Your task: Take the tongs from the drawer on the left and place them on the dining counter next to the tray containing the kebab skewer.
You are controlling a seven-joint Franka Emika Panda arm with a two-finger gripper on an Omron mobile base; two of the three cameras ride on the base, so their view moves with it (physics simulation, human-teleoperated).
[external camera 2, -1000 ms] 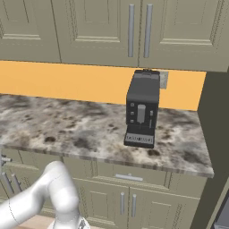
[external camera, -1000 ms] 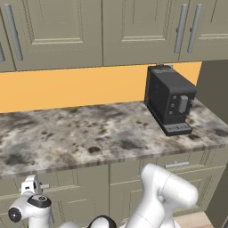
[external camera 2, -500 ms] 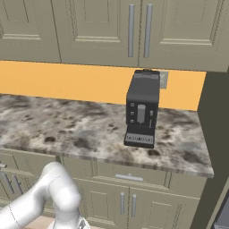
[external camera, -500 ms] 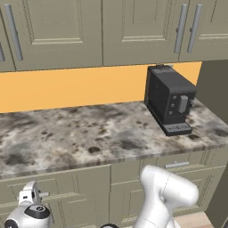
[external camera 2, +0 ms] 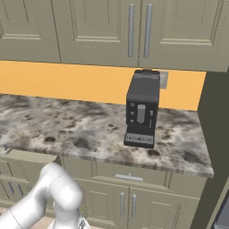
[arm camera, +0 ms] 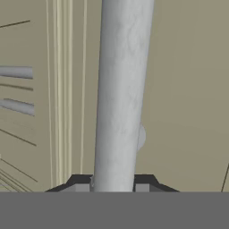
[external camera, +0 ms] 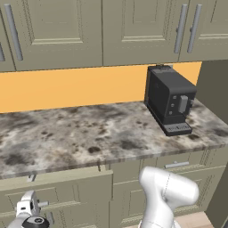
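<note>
Arm (external camera: pixel 167 196) bent low; tool (arm camera: pixel 113 185) clamped on handle (arm camera: pixel 120 94)

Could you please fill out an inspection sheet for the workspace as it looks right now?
Surface: wall counter with a mottled granite top, bare apart from one appliance.
Job's things: drawer at lower left stands slightly pulled out; its silver bar handle runs between the fingers in the hand view. Tongs, tray and skewer: nothing seen.
Clutter: black coffee machine at the counter's right end.
Gripper: gripper shut on the handle.
Cables: nothing seen.
Surroundings: closed upper cabinets, orange backsplash, lower cabinet doors closed.
</note>
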